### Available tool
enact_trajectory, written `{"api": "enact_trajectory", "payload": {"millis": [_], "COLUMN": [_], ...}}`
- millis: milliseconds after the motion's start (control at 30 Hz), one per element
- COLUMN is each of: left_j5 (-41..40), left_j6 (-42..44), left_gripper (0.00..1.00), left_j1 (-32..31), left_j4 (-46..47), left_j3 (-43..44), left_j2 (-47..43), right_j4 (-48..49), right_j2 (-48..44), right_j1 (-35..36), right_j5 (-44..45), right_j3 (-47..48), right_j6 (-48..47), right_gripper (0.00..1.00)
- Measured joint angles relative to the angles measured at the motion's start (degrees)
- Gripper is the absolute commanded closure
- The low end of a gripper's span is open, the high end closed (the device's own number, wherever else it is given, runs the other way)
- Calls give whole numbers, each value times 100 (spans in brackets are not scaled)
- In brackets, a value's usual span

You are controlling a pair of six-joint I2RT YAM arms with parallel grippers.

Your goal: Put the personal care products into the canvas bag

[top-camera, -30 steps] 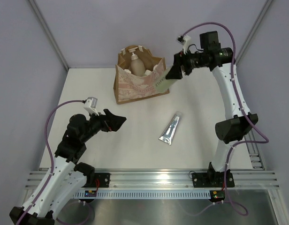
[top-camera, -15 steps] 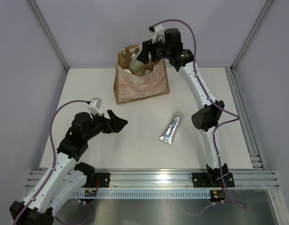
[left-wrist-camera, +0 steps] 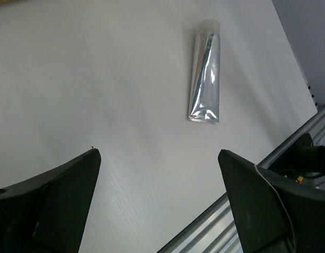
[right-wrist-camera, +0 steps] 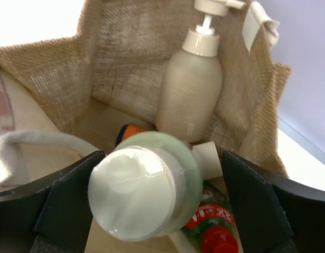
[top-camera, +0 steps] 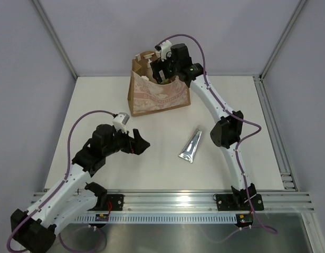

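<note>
Right hand (right-wrist-camera: 162,161) (jaws spread wide) hangs over the canvas bag (right-wrist-camera: 125,63), a pale green bottle (right-wrist-camera: 144,195) between its fingers (right-wrist-camera: 257,211).

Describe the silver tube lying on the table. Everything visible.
The silver tube is a shiny, foil-like squeeze tube with bluish reflections. It is wide and flat at its crimped end and narrows to a pale round cap. It looks capped and slightly creased. It lies flat on the white table, cap end pointing toward the far side, crimped end nearer the arm bases. Only the table touches it.
</note>
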Motion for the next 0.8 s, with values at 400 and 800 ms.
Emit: {"api": "enact_trajectory", "payload": {"millis": [400, 800], "left_j5": [-164, -378], "left_j6": [1027, 1320], "left_gripper": [1, 2], "left_j1": [-1300, -1991], "left_j4": [479, 1246], "left_j3": [369, 1641], "left_j2": [1672, 4155], "right_j4": [2, -87], "right_j2": [-1145, -3316], "right_j1": [-120, -811], "right_j5": [-1069, -2918], "right_j3": [13, -2323], "right_j6": [302, 323], "right_gripper": [0, 1]}}
